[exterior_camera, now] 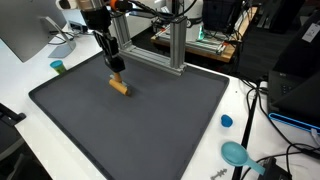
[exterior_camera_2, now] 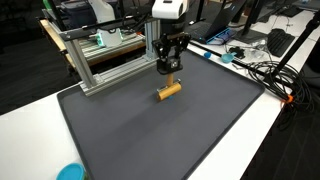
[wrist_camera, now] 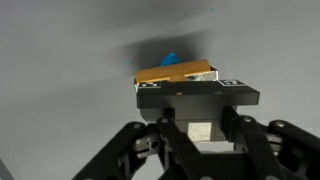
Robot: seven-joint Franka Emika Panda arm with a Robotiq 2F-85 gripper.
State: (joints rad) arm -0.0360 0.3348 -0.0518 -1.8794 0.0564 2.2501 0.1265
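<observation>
I log a white table (exterior_camera: 20, 85) with a dark grey mat (exterior_camera: 150, 125) covering most of its top. An aluminium extrusion frame (exterior_camera_2: 100, 62) stands at the mat's far edge. In an exterior view a monitor (exterior_camera: 22, 35) sits on the white surface. Tangled cables (exterior_camera_2: 262, 72) run along one side of the table. Beyond it I see dark benches crowded with equipment. Light is even, shadows soft.

lab workspace: aluminium extrusion frame (exterior_camera_2: 120, 72), monitor (exterior_camera: 20, 30), tangled cables (exterior_camera_2: 262, 72), grey mat (exterior_camera: 150, 120) on white bench (exterior_camera: 25, 75).
</observation>
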